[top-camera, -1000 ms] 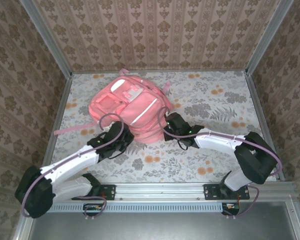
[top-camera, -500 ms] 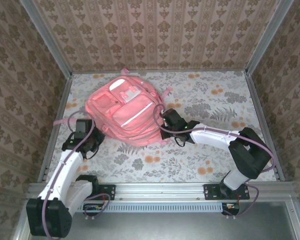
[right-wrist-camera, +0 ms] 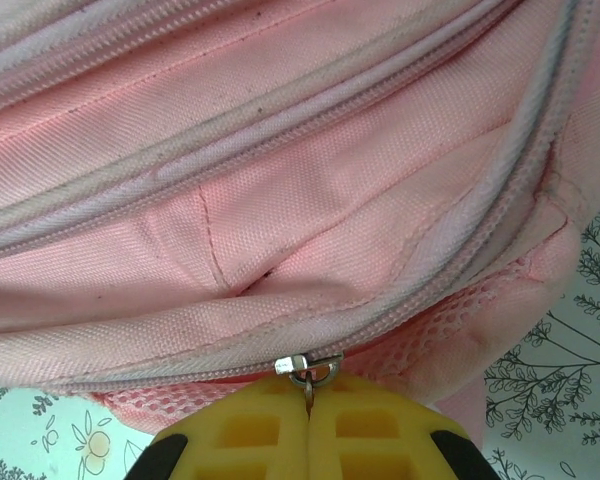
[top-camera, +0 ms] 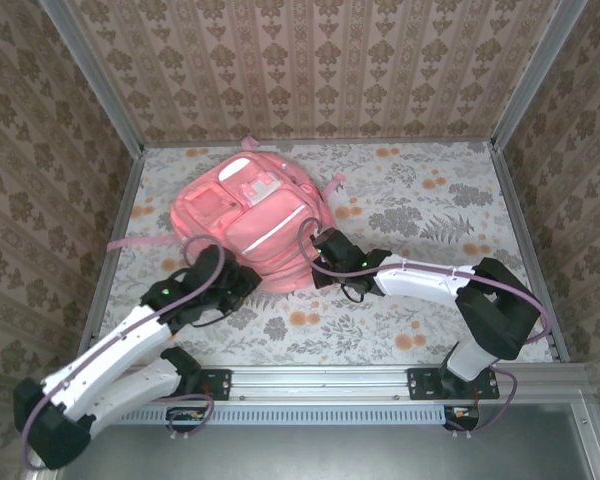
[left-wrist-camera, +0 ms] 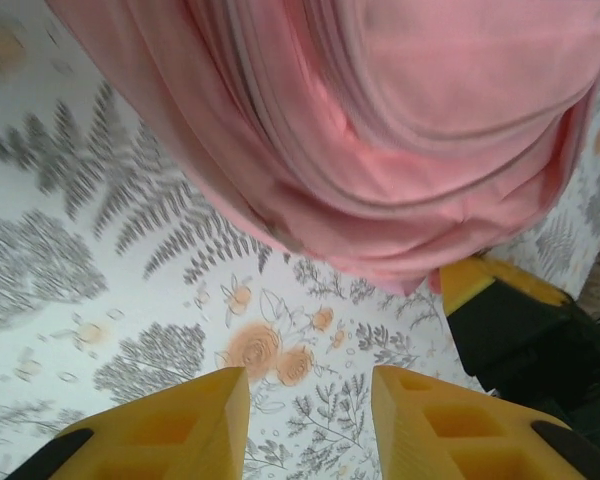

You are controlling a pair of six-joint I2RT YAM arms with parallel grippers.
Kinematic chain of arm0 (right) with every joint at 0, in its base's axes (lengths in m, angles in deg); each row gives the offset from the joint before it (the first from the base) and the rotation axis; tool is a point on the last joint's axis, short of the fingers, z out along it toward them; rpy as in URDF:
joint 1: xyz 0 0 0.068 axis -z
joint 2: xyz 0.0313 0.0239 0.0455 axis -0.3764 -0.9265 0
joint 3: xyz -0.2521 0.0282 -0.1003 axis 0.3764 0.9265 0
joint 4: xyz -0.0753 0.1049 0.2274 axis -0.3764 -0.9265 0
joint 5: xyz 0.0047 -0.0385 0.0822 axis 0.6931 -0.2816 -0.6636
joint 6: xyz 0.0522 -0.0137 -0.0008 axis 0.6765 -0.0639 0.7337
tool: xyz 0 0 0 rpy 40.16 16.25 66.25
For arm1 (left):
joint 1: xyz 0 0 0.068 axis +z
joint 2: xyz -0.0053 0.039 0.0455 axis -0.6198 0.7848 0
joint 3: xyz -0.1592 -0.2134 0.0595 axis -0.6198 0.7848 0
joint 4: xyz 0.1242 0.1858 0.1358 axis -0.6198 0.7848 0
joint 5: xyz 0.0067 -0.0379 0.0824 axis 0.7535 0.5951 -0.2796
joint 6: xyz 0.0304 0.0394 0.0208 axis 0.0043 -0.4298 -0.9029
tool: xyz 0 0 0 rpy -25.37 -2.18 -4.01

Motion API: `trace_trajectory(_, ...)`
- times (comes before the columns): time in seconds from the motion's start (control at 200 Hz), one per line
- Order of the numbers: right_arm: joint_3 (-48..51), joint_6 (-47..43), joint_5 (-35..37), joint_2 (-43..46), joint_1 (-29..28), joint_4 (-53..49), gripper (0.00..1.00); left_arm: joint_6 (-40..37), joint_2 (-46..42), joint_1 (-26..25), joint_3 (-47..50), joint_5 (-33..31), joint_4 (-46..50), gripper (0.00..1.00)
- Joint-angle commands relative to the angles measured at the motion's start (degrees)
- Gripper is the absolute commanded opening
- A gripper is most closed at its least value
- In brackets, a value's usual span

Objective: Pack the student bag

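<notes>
The student bag, a big pink backpack, lies flat on the floral table at the back left. My right gripper presses against its near right edge. In the right wrist view that gripper is shut on the metal zipper pull of the bag's side zip. My left gripper hovers by the bag's near edge. Its yellow jaws stand open over bare cloth, nothing between them, with the bag's bottom just ahead. One of the right gripper's fingers shows beside the bag.
A loose pink strap trails left toward the metal side rail. Wallpapered walls close in three sides. The floral tablecloth lies bare to the right of the bag and between the two arms.
My left arm has swung from the bag's left side back to its near edge, and its jaws have opened. The right gripper has crept slightly left, still pinching the zipper pull.
</notes>
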Motion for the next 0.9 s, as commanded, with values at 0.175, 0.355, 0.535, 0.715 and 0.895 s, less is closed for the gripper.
trace_trajectory(0.175, 2.61, -1.46, 1.1, 2.51, 0.75, 0.9, 0.0, 15.84, 19.1, -8.51, -8.74, -14.61, -15.42, 0.47)
trace_trajectory(0.355, 2.87, -2.22, 0.84, 2.99, 1.82, 1.34, 0.0, 20.22, 28.15, -9.75, -12.91, -16.37, -18.18, 0.52)
trace_trajectory(0.535, 3.14, -2.77, 0.14, 3.26, 2.67, 1.78, 0.0, 26.23, 32.52, -10.92, -15.4, -17.37, -13.39, 0.52)
trace_trajectory(0.715, 3.32, -2.69, -0.7, 3.09, 3.23, 2.53, 0.0, 34.4, 32.66, -13.21, -13.78, -15.83, -11.36, 0.51)
trace_trajectory(0.895, 3.49, -2.33, -1.61, 2.92, 3.7, 3.3, 0.0, 38.0, 28.83, -14.53, -11.7, -16.54, -11.75, 0.49)
